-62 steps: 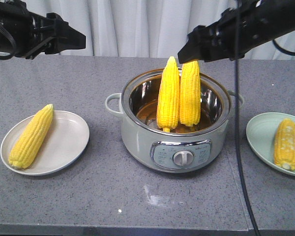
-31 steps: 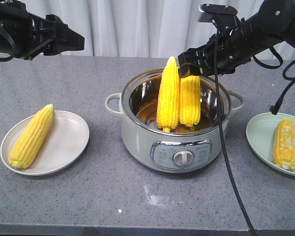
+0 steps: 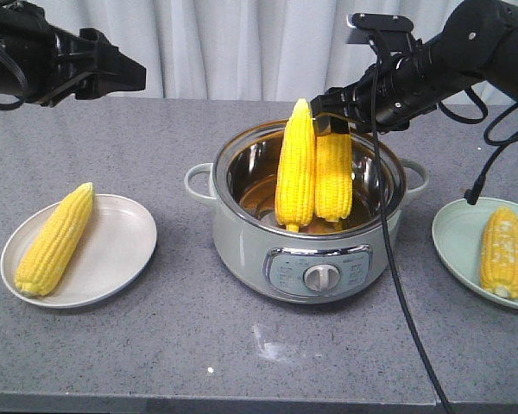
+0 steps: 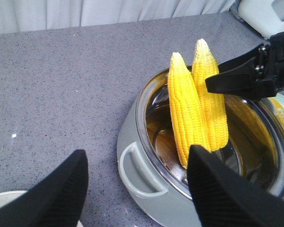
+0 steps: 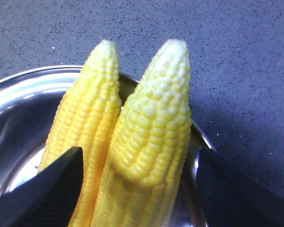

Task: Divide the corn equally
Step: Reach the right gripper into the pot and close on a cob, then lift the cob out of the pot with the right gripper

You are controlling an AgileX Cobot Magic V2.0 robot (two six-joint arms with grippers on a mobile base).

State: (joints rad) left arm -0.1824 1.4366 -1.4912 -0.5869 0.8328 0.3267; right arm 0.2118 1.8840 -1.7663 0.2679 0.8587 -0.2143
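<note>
Two cobs of corn stand upright in the pot (image 3: 242, 246), a taller left cob (image 3: 295, 164) and a right cob (image 3: 333, 181). My right gripper (image 3: 332, 121) is open at the top of the right cob. In the right wrist view its fingers (image 5: 52, 189) flank the nearer cob (image 5: 151, 137), with the other cob (image 5: 87, 118) beside it. A third cob (image 3: 56, 239) lies on the left plate (image 3: 121, 250) and another (image 3: 503, 252) on the right plate (image 3: 453, 233). My left gripper (image 3: 125, 73) hovers open and empty at the upper left, above the left plate.
The grey pot has a control panel and knob (image 3: 321, 277) on its front and a side handle (image 3: 198, 183). A black cable (image 3: 397, 285) hangs from the right arm across the pot's right side. The counter's front edge (image 3: 242, 398) runs along the bottom, and a curtain hangs behind.
My right gripper has come down from above the cobs to the top of the right cob, and the arm has swung back. The left arm and all the corn have stayed put.
</note>
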